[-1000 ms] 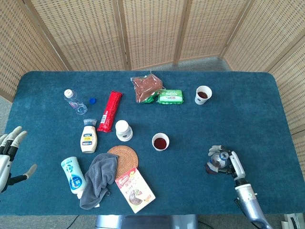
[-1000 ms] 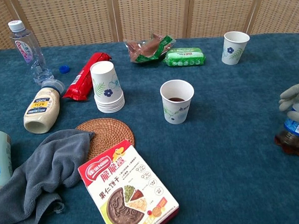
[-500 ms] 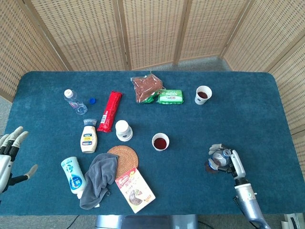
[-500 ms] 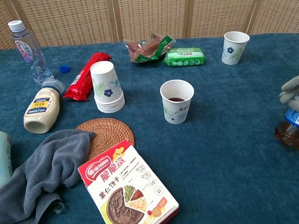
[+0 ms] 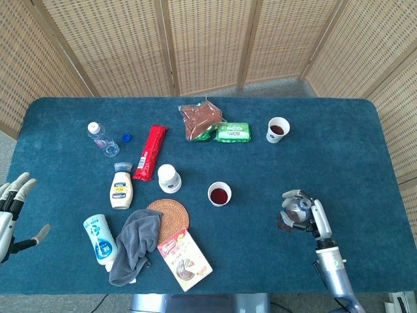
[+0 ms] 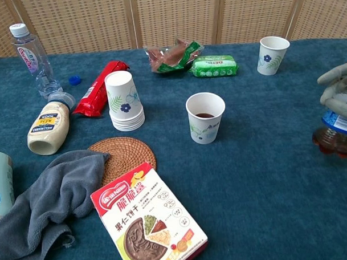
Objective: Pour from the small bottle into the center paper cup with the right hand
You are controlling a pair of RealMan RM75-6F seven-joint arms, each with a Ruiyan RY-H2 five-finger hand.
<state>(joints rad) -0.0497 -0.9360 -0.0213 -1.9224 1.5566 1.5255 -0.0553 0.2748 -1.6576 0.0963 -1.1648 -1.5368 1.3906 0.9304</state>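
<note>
Two hands show in the head view: the right hand point(image 5: 306, 216) near the worktop's point(image 5: 339, 169) front right corner, its fingers point(image 5: 290, 195) wrapped around the small bottle point(image 5: 294, 212), and the left hand point(image 5: 14, 207) off the front left edge, fingers spread and holding nothing. Toward the middle stands the center paper cup point(image 5: 219, 193) (dark liquid inside), well apart from the bottle and to its left. Another paper cup point(image 5: 278, 129) sits toward the back right.

From the chest view, the right hand point(image 6: 338, 84) at the right edge grips the small bottle point(image 6: 335, 133), upright with brown liquid at its base. The center paper cup point(image 6: 205, 117) stands mid-worktop, with a stack of cups point(image 6: 124, 101) to its left.
</note>
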